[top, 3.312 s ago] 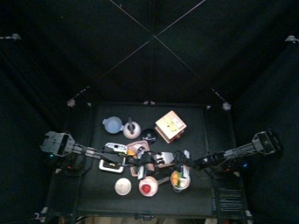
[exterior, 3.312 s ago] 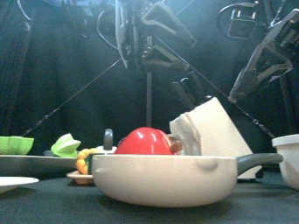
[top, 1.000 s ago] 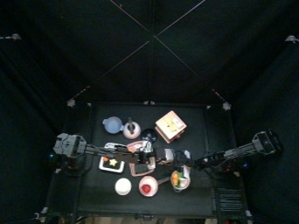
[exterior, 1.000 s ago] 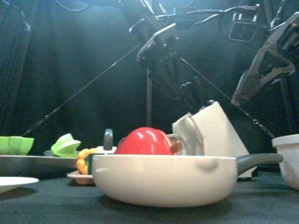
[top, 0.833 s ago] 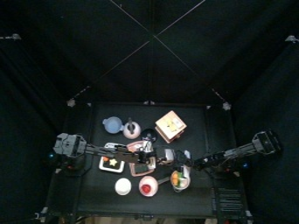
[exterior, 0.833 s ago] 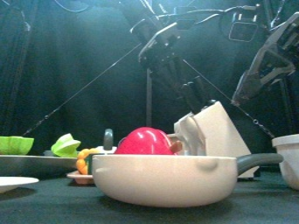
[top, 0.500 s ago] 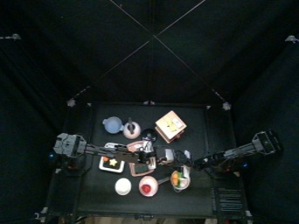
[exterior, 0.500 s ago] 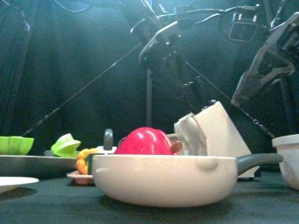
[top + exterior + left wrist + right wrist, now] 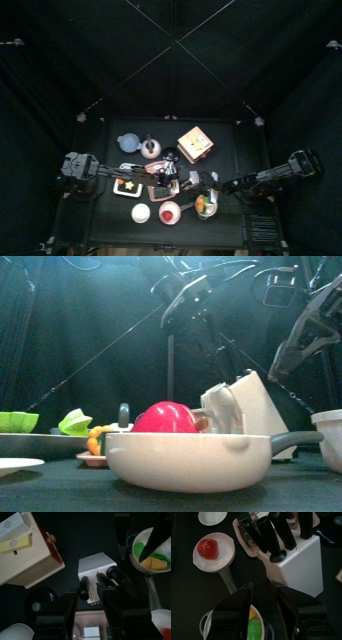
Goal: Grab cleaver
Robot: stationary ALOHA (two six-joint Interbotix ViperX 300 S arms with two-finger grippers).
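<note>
left gripper (image 9: 89, 598) open over knife block (image 9: 95, 566)

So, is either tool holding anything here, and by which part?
Nothing is held. The left tool hangs open above the knife block, its handles ungripped; the right tool is also empty.

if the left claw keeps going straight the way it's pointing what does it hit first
Most likely the black knife handles sticking out of the white knife block, between the left claw's open jaws. Depth is hard to judge.
</note>
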